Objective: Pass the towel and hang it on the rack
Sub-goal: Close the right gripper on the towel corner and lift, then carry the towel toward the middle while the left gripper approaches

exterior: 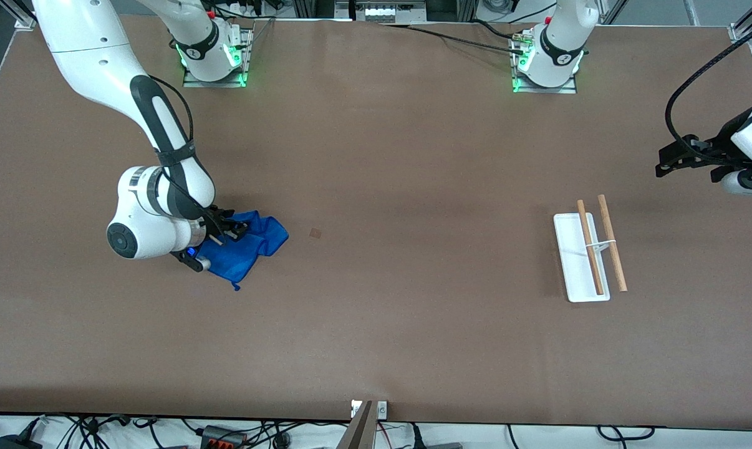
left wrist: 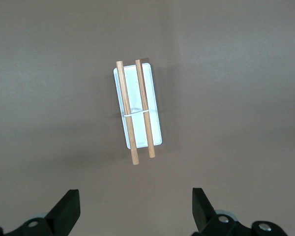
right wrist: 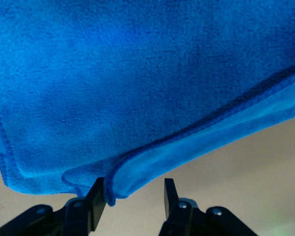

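**Right gripper closes in on the towel**

The fuzzy bright blue cloth towel [exterior: 251, 246] lies crumpled on the brown table [exterior: 376, 324], toward the right arm's end. The right gripper [exterior: 222, 232] is down on it, fingers partly apart with a folded edge between them, not pinched yet. The white rack with two wooden rods [exterior: 591, 252] stands well apart, under the waiting, wide-open left gripper [left wrist: 136, 209].

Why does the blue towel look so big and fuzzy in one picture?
In the right wrist view the camera sits right against the towel, so it fills the picture and looks soft. In the front view it is small and crisp; the left wrist view shows the rack sharp, with a faint shadow.
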You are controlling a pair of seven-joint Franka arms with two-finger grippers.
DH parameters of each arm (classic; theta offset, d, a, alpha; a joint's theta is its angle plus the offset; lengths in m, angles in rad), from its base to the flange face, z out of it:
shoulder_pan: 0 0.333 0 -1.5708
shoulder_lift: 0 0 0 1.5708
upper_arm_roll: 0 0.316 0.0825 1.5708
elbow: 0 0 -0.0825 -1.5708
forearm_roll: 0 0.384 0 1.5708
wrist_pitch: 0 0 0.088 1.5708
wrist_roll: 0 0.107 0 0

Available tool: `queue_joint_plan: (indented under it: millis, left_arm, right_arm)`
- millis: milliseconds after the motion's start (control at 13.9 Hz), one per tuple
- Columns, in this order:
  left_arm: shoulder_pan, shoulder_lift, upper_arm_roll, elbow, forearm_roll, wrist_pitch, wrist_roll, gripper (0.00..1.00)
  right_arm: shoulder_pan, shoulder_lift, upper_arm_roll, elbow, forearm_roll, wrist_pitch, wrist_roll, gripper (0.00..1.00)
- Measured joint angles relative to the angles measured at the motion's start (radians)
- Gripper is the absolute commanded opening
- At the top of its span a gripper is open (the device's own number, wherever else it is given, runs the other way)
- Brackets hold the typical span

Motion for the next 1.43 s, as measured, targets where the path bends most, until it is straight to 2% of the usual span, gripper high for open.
queue_joint_plan:
  millis: [287, 359, 645, 789, 932, 1219, 1434]
  left_arm:
    - [0.000, 0.000, 0.000, 0.000, 0.000, 0.000, 0.000, 1.00]
    - [0.000, 0.000, 0.000, 0.000, 0.000, 0.000, 0.000, 1.00]
    - [0.001, 0.000, 0.000, 0.000, 0.000, 0.000, 0.000, 1.00]
    - [0.001, 0.000, 0.000, 0.000, 0.000, 0.000, 0.000, 1.00]
    - [0.001, 0.000, 0.000, 0.000, 0.000, 0.000, 0.000, 1.00]
    - [0.001, 0.000, 0.000, 0.000, -0.003, -0.003, 0.000, 1.00]
    - [0.002, 0.000, 0.000, 0.000, -0.006, -0.018, 0.000, 1.00]
  right_arm:
    - [0.000, -0.004, 0.000, 0.000, 0.000, -0.003, 0.000, 0.06]
    - [0.000, -0.005, 0.000, 0.000, 0.000, -0.003, -0.001, 0.00]
    - [0.000, -0.014, 0.002, 0.014, 0.000, -0.004, -0.046, 0.00]
    - [0.000, -0.019, 0.002, 0.057, 0.000, -0.047, -0.083, 0.00]
    - [0.004, -0.025, 0.006, 0.159, 0.000, -0.164, -0.099, 0.00]
    - [0.062, -0.053, 0.017, 0.436, 0.007, -0.443, -0.107, 0.00]
    - [0.102, -0.066, 0.075, 0.581, 0.071, -0.546, -0.104, 0.00]
